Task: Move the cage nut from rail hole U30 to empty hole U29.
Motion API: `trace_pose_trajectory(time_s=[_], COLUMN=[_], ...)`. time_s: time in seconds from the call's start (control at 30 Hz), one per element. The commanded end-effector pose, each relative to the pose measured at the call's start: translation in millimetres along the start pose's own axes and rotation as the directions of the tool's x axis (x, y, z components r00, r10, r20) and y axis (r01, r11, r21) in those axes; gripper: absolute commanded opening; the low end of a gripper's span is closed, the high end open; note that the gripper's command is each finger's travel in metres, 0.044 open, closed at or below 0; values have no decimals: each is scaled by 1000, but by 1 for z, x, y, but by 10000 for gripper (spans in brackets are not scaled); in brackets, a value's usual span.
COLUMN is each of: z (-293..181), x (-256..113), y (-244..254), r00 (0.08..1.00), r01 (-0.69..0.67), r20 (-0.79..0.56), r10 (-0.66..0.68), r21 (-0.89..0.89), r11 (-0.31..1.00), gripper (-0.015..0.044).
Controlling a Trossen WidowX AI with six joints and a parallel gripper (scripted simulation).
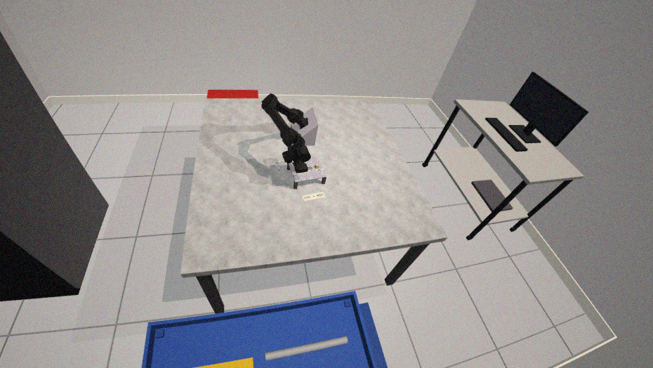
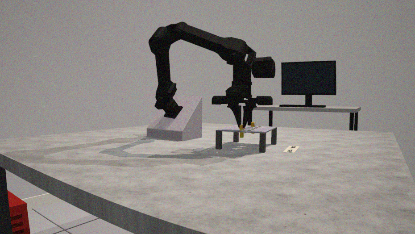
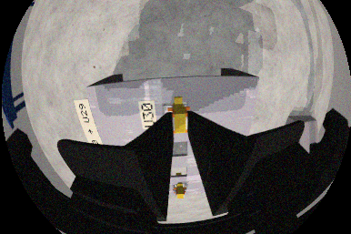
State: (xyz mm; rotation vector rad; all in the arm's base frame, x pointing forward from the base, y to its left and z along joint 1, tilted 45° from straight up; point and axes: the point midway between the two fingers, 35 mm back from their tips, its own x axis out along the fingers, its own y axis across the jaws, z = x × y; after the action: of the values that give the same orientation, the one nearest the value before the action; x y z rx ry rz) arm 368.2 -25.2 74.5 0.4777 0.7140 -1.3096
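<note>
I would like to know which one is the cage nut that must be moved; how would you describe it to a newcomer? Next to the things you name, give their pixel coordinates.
On the large table (image 1: 312, 224) (image 2: 214, 182), find the low four-legged rail plate (image 1: 307, 177) (image 2: 266, 129) (image 3: 114, 127). Look beside its U30 label for a yellow cage nut (image 2: 241, 134) (image 3: 180, 122). Unlike the other nut (image 1: 317, 166) (image 2: 252, 124) (image 3: 180, 189), this one is between the gripper's fingertips (image 2: 242, 127).
</note>
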Motion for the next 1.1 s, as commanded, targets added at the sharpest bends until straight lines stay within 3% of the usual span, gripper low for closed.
trace_pose_trajectory(time_s=[0.0,1.07], z=[0,0], x=[0,-2], y=[0,-3], r00=[1000,1000], r01=[0,-14], r20=[-1,0], r10=[0,14], r21=[-5,-6], r11=[1000,1000], gripper=[29,29])
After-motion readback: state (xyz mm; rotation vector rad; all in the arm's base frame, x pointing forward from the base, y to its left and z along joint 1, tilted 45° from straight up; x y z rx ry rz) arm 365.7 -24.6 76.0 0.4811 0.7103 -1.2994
